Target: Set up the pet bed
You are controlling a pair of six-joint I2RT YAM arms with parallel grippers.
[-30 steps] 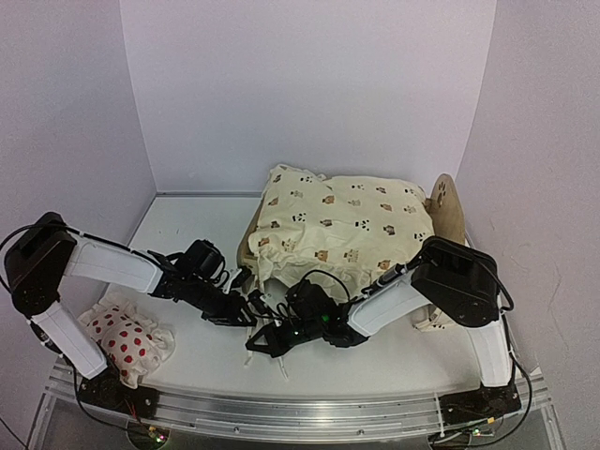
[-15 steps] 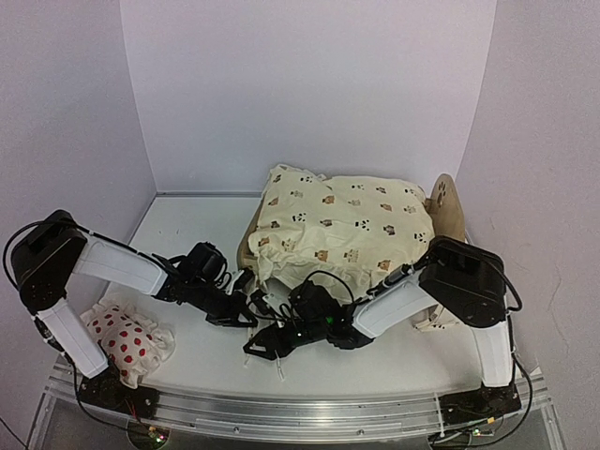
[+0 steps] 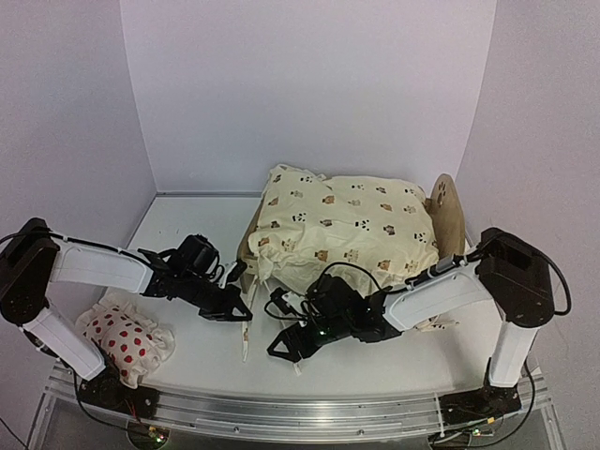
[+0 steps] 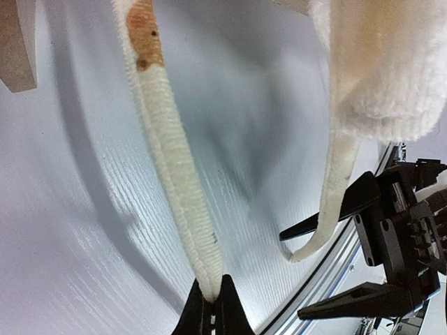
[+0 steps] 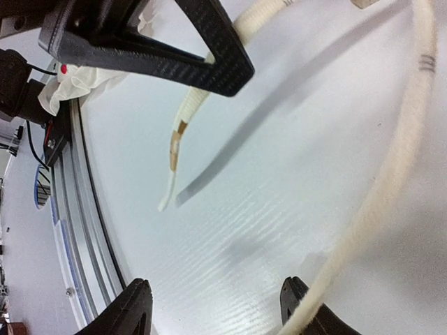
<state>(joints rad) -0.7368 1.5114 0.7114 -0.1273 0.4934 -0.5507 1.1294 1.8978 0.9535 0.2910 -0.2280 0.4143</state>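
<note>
The pet bed stands at the back right, its rounded headboard showing; a cream animal-print cushion covers the rest. My left gripper hovers in front of the bed's left end, shut on one of the cushion's cream ties; the jaws pinch the tie partway along. A corner of the bed's wood shows up left. My right gripper is just right of it, low over the table. It is open and empty, and a second tie runs past its right finger.
A white pillow with red spots lies at the front left beside the left arm's base. The metal rail runs along the table's near edge. White walls close in the back and both sides.
My right gripper has opened, let go of the tie and shifted right. My left gripper has shut on a tie and risen slightly.
</note>
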